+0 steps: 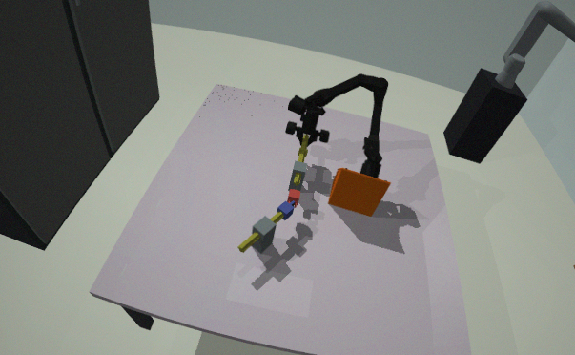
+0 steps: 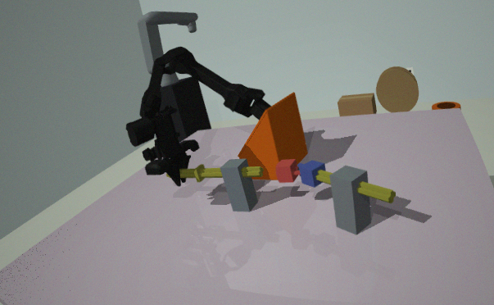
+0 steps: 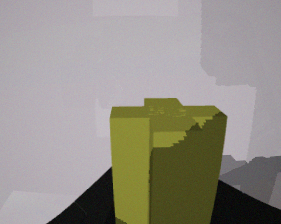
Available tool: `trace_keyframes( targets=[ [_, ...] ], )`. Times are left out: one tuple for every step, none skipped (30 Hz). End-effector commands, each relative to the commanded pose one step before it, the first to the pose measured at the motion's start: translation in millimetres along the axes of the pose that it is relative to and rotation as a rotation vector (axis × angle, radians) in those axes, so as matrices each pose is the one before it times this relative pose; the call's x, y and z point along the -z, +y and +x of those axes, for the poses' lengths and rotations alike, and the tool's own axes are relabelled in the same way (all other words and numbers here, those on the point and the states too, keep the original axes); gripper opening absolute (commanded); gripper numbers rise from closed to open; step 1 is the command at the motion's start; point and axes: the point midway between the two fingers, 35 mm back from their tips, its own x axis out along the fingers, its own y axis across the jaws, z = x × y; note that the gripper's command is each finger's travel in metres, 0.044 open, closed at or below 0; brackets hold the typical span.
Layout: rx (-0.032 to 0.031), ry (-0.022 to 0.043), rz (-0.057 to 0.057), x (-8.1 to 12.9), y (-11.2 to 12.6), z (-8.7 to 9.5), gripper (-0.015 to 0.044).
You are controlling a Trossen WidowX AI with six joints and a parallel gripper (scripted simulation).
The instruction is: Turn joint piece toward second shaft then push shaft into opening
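My gripper [image 1: 306, 136] [image 2: 176, 174] is shut on the outer end of the yellow second shaft [image 1: 303, 153] [image 2: 210, 172] [image 3: 167, 176], which fills the wrist view. This shaft passes through a grey block [image 1: 298, 175] [image 2: 238, 186]. Its inner tip stands a little short of the red joint piece [image 1: 295, 195] [image 2: 286, 170]. The red piece hangs on a blue piece [image 1: 285, 209] [image 2: 311, 172] at the end of the fixed yellow shaft [image 1: 248, 243] [image 2: 375, 192], which sits in a second grey block [image 1: 264, 233] [image 2: 350, 198].
An orange wedge [image 1: 359, 191] [image 2: 277, 131] stands close behind the joint, beside the arm's base. The parts stand on a pale mat [image 1: 201, 200] [image 2: 406, 156]. A brown box [image 2: 356, 104], a disc [image 2: 396, 89] and an orange ring [image 2: 446, 106] lie beyond the mat.
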Motion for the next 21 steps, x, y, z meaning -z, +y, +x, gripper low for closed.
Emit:
trace_keyframes(
  targets=[
    [0.00867, 0.00266, 0.0018, 7.33, 0.12, 0.54, 0.0000],
    [0.00121, 0.00023, 0.0000, 1.57, 0.01, 0.03, 0.0000],
    [0.00102, 0.00020, 0.0000, 1.56, 0.01, 0.03, 0.0000],
    [0.00086, 0.00017, 0.0000, 1.54, 0.01, 0.02, 0.0000],
    [0.00073, 0.00015, 0.0000, 1.53, 0.00, 0.02, 0.0000],
    [0.00062, 0.00013, 0.0000, 1.51, 0.00, 0.02, 0.0000],
    [0.00052, 0.00011, 0.0000, 1.50, 0.00, 0.02, 0.0000],
    [0.00044, 0.00010, 0.0000, 1.48, 0.00, 0.01, 0.0000],
    [0.00037, 0.00009, 0.0000, 1.48, 0.00, 0.01, 0.0000],
    [0.00032, 0.00009, 0.0000, 1.47, 0.00, 0.01, 0.0000],
    [0.00027, 0.00008, 0.0000, 1.46, 0.00, 0.01, 0.0000],
    [0.00023, 0.00008, 0.0000, 1.46, 0.00, 0.01, 0.0000],
    [0.00019, 0.00007, 0.0000, 1.46, 0.00, 0.01, 0.0000],
    [0.00017, 0.00007, 0.0000, 1.45, 0.00, 0.01, 0.0000],
    [0.00014, 0.00007, 0.0000, 1.45, 0.00, 0.01, 0.0000],
    [0.00012, 0.00006, 0.0000, 1.44, 0.00, 0.01, 0.0000],
    [0.00010, 0.00006, 0.0000, 1.44, 0.00, 0.01, 0.0000],
    [0.00009, 0.00006, 0.0000, 1.44, 0.00, 0.01, 0.0000],
    [0.00008, 0.00006, 0.0000, 1.43, 0.00, 0.01, 0.0000],
    [0.00007, 0.00006, 0.0000, 1.42, 0.00, 0.01, 0.0000],
    [0.00007, 0.00007, 0.0000, 1.63, 0.00, 0.01, 0.0000]
  ],
)
